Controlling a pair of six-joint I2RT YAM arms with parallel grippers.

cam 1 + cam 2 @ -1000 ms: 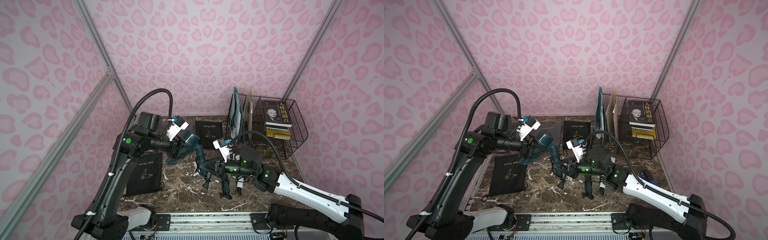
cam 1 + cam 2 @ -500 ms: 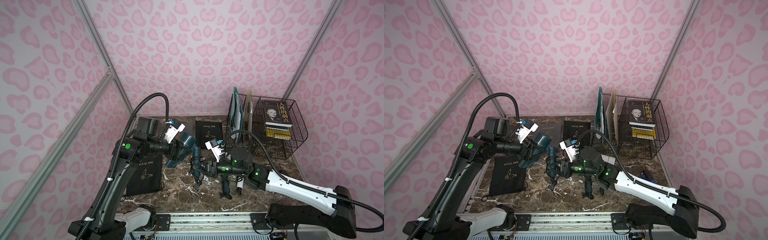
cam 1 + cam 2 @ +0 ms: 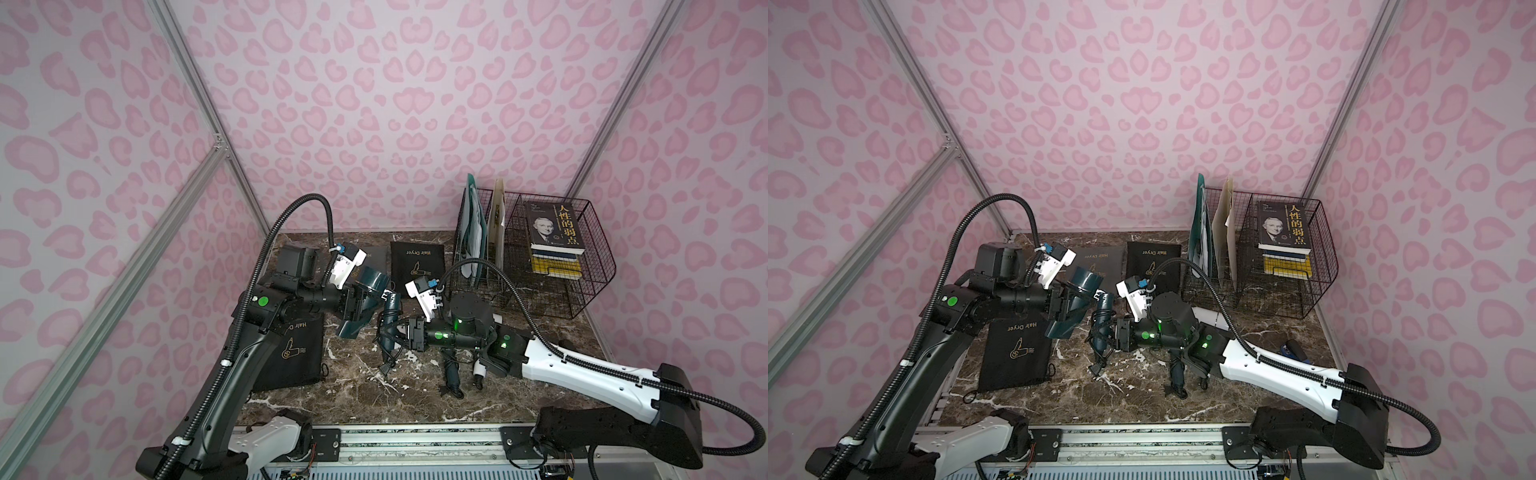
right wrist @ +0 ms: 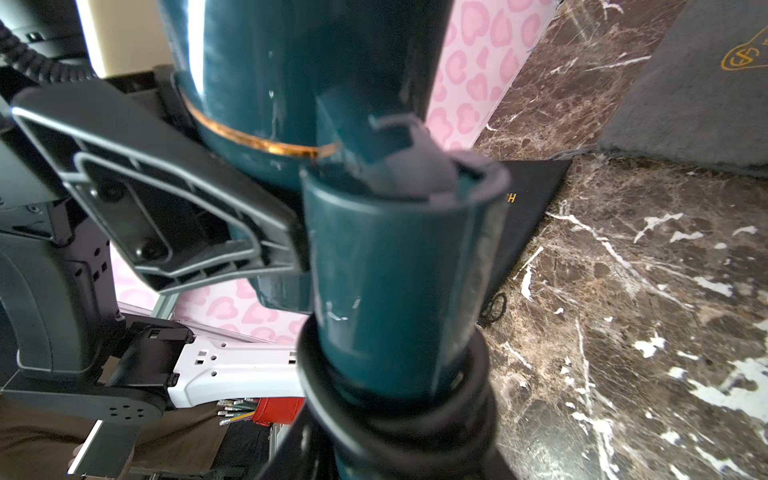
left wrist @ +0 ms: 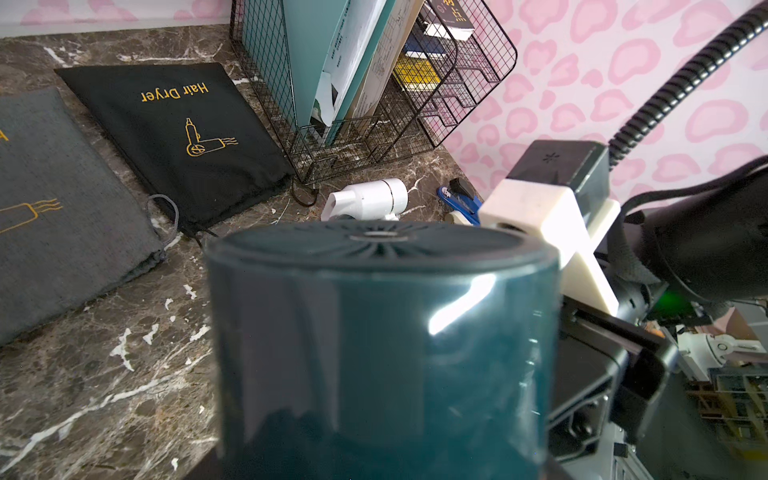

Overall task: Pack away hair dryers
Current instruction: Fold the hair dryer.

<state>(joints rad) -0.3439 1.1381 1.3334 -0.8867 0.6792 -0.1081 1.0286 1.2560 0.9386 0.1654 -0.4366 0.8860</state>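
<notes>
Hair dryer (image 3: 371, 281), dark teal, hangs above the tabletop (image 3: 374, 399) between the arms. The left jaws are clamped across its barrel, likely to steady it while the right jaws reach its cord-wound handle; whether those grip it I cannot tell. The near black pouch (image 3: 291, 353), far black pouch (image 3: 417, 257) and grey pouch (image 5: 62, 199) lie flat, seemingly empty. The wire rack (image 3: 598, 257) holds only books (image 3: 552, 232) and folders (image 3: 473, 232).

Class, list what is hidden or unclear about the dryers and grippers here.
Right gripper: jaws mostly outside the right wrist view, too small in both top views; grip unclear.
White dryer: mostly hidden behind the right arm in a top view.
Left gripper: hidden behind the held dryer, left wrist view.
</notes>
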